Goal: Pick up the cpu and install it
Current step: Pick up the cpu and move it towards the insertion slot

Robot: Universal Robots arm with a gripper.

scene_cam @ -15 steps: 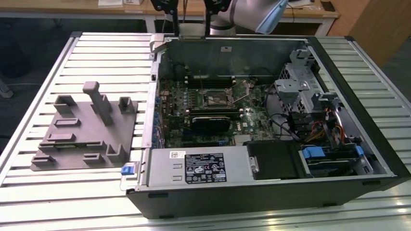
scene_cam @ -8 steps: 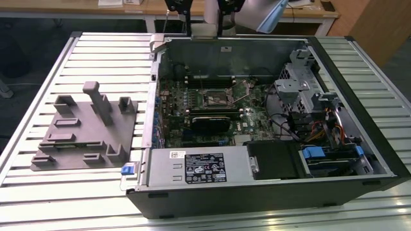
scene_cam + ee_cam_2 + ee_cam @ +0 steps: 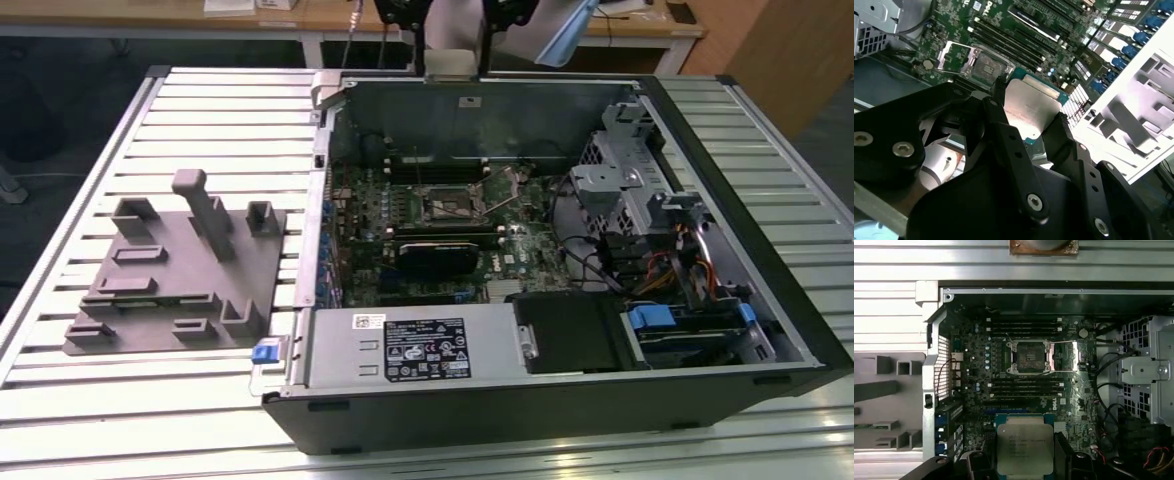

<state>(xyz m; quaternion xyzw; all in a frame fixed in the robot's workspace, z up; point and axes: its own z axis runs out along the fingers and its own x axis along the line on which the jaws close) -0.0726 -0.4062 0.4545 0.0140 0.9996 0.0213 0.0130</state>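
Pincer (image 3: 1025, 462) is clamped on the cpu (image 3: 1024, 445) by two opposite edges, with the jaws only as wide as the chip and the metal lid showing in the first wrist view. It hangs above the motherboard (image 3: 979, 390), well apart from the open socket (image 3: 1029, 356). Imo the trick is to hold it dead level, square its edges to the socket, then lower it straight without dragging across the pins.
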